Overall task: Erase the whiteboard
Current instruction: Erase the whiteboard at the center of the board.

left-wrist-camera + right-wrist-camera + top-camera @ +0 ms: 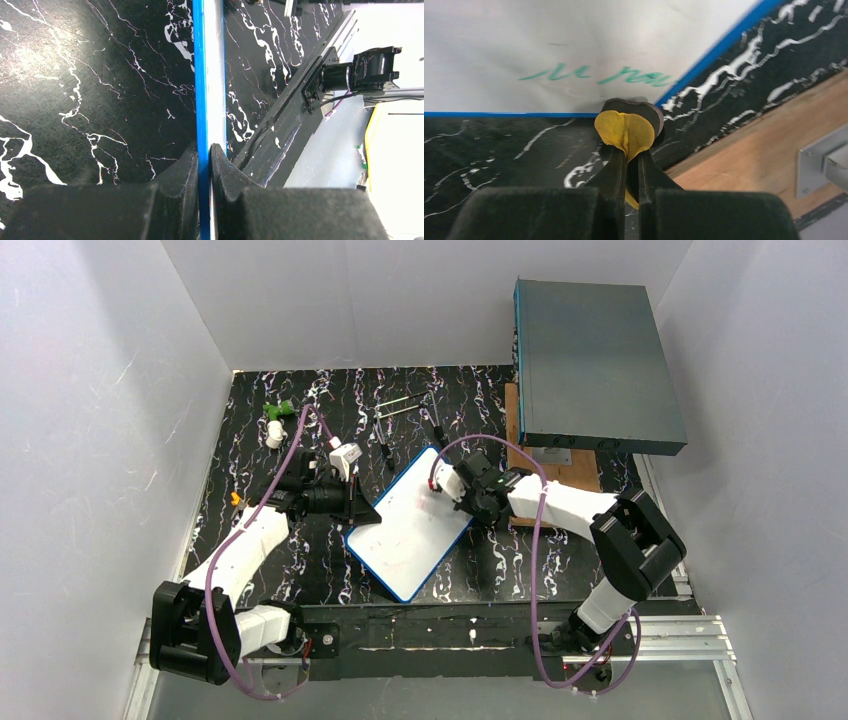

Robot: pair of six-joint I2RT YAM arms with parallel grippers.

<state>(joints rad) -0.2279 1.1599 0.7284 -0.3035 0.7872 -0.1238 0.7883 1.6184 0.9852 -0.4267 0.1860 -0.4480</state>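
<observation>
- I see a black tabletop (pixel 300 570) veined with white spreading beneath both grippers.
- Beyond the left gripper (pixel 368 512) and off to its left, a small green-and-white object (pixel 277 410) lies just beside a white cylinder (pixel 273 434).
- A small orange bit (pixel 236 499) sits further to that gripper's left, near the table's edge.
- Farther out than both grippers, I make out thin metal rods (pixel 404 405) and a dark pen-like stick (pixel 384 452).
- Right of the right gripper (pixel 438 484), a large grey-teal box (pixel 598 350) rests on a wooden board (pixel 572 468).
- White walls (pixel 100 390) close in around everything.
</observation>
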